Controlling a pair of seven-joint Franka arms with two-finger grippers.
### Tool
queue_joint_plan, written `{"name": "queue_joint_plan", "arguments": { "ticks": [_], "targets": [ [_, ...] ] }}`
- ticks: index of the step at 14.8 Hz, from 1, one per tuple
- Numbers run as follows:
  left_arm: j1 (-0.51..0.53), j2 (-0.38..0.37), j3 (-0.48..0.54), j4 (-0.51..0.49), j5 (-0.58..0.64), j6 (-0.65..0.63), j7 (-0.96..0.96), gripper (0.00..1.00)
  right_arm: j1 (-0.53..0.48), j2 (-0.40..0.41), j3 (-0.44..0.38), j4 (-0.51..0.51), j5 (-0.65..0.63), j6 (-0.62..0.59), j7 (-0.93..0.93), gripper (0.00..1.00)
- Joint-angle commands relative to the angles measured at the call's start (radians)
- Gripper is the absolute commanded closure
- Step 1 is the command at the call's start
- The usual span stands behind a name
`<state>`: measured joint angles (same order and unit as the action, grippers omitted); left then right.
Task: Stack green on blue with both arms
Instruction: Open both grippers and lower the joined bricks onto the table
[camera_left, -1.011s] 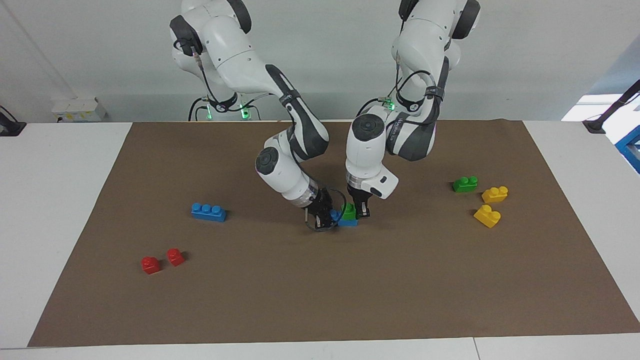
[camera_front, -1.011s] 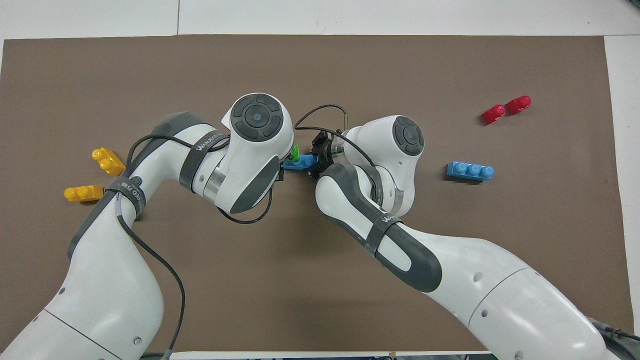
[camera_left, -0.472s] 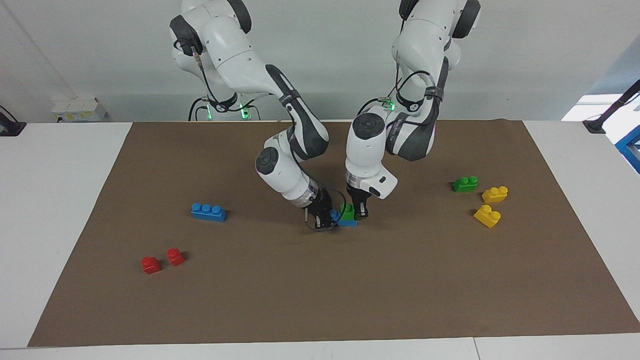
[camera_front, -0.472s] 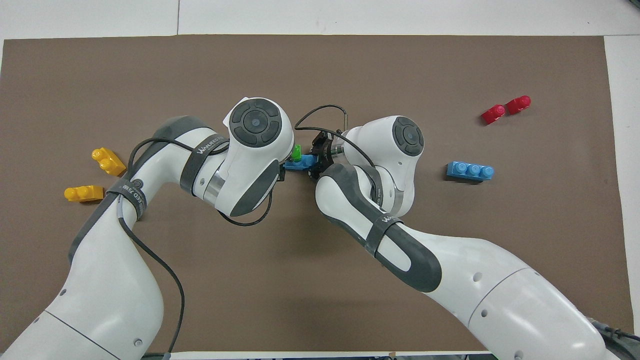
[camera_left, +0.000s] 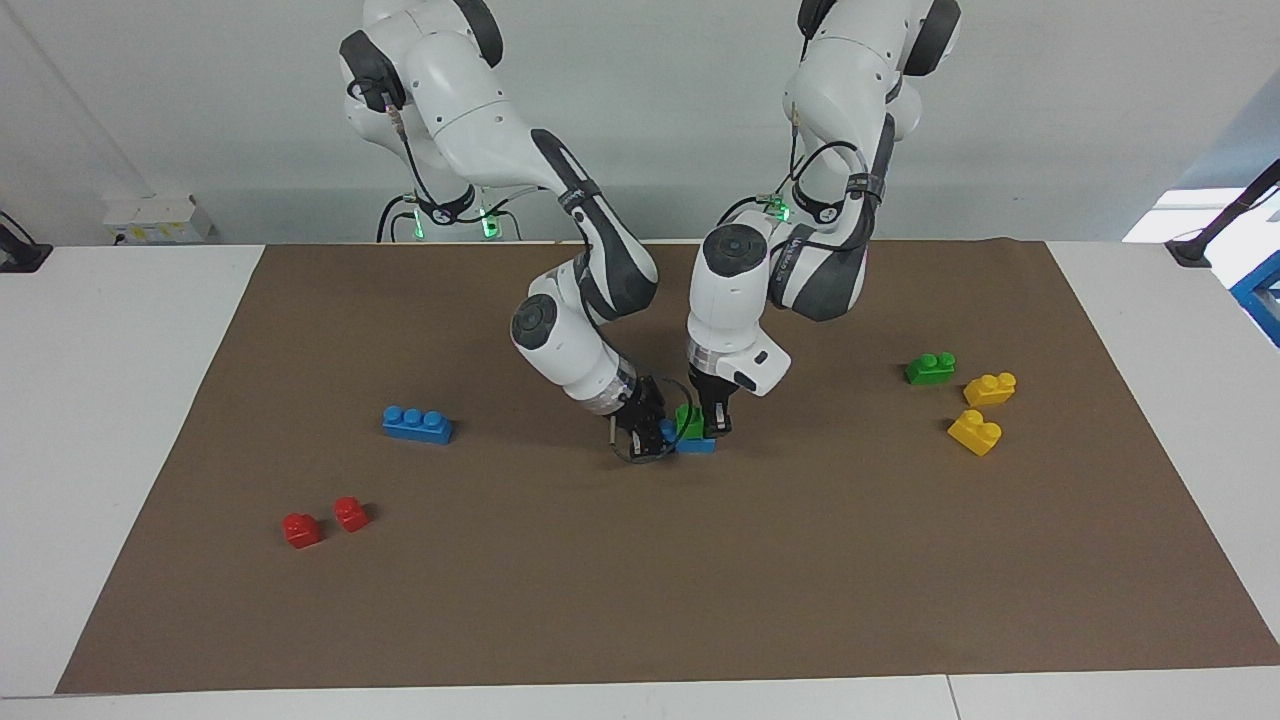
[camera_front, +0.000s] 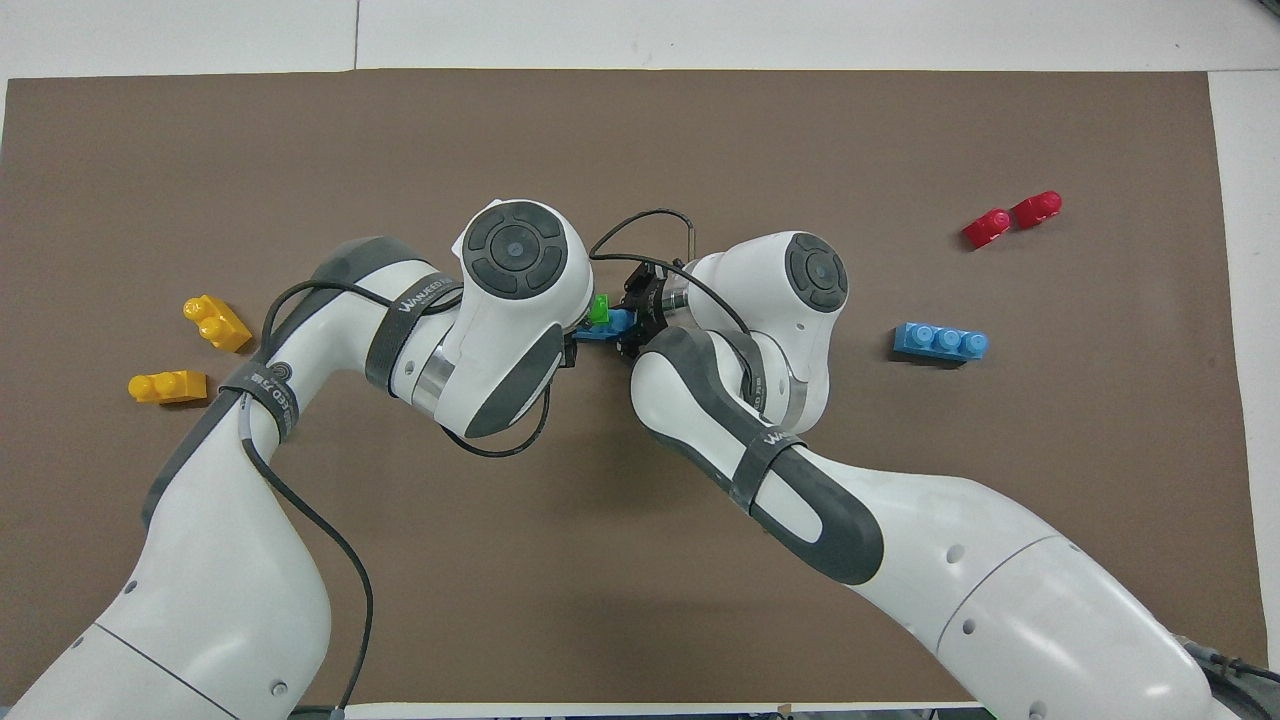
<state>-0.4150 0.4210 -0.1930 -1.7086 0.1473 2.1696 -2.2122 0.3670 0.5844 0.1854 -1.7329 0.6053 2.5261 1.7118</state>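
At the middle of the brown mat (camera_left: 560, 600) that covers the white surface (camera_left: 110, 400), both arms meet over one pair of bricks. The left claw (camera_left: 716, 425) comes down almost upright and is closed on the green two-stud brick (camera_left: 690, 421), which sits on top of the blue brick (camera_left: 694, 444). In the overhead view only slivers of that green brick (camera_front: 600, 308) and blue brick (camera_front: 606, 326) show between the two wrists. The right claw (camera_left: 650, 436) reaches in at a slant from the right arm's end and is clamped on the end of the same blue brick, which rests on the mat.

A second blue three-stud brick (camera_left: 417, 424) lies flat on the mat toward the right arm's end, well apart from the claws. Two small red bricks (camera_left: 322, 522) sit just beside each other, farther from the robots than that blue brick. Toward the left arm's end lie a second green brick (camera_left: 930, 368) and two yellow two-stud bricks (camera_left: 982, 410) close together, the green one nearest to the robots. The overhead view shows the second blue brick (camera_front: 940, 342), the red pair (camera_front: 1012, 218) and the yellow pair (camera_front: 192, 352); the left arm covers the second green brick there.
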Motion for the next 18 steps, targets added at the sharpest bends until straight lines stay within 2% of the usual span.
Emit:
{"name": "queue_joint_plan", "arguments": {
  "ticks": [1,5,9,13,14,15,18],
  "targets": [
    [-0.016,0.012,0.012,-0.043,-0.017,-0.028,0.0,1.0,-0.005,0.008,-0.014,-0.042,-0.024,0.033,0.015,1.0],
    [-0.015,0.013,0.017,-0.063,-0.018,0.041,-0.011,1.0,-0.007,0.008,-0.014,-0.045,-0.024,0.037,0.014,1.0],
    [-0.016,-0.005,0.018,-0.187,-0.017,0.197,-0.008,1.0,-0.008,0.008,-0.014,-0.05,-0.024,0.04,0.014,1.0],
    [-0.016,-0.005,0.015,-0.186,-0.017,0.199,0.003,1.0,-0.01,0.006,-0.014,-0.053,-0.024,0.048,0.012,1.0],
    [-0.018,-0.005,0.015,-0.181,-0.017,0.193,0.003,0.44,-0.008,0.006,-0.014,-0.054,-0.024,0.051,0.012,1.0],
    [-0.018,-0.005,0.015,-0.177,-0.017,0.19,0.003,0.0,-0.01,0.006,-0.014,-0.054,-0.024,0.052,0.012,1.0],
    [-0.018,-0.007,0.014,-0.16,-0.017,0.168,0.002,0.0,-0.014,0.006,-0.014,-0.056,-0.019,0.052,0.014,1.0]
  ]
}}
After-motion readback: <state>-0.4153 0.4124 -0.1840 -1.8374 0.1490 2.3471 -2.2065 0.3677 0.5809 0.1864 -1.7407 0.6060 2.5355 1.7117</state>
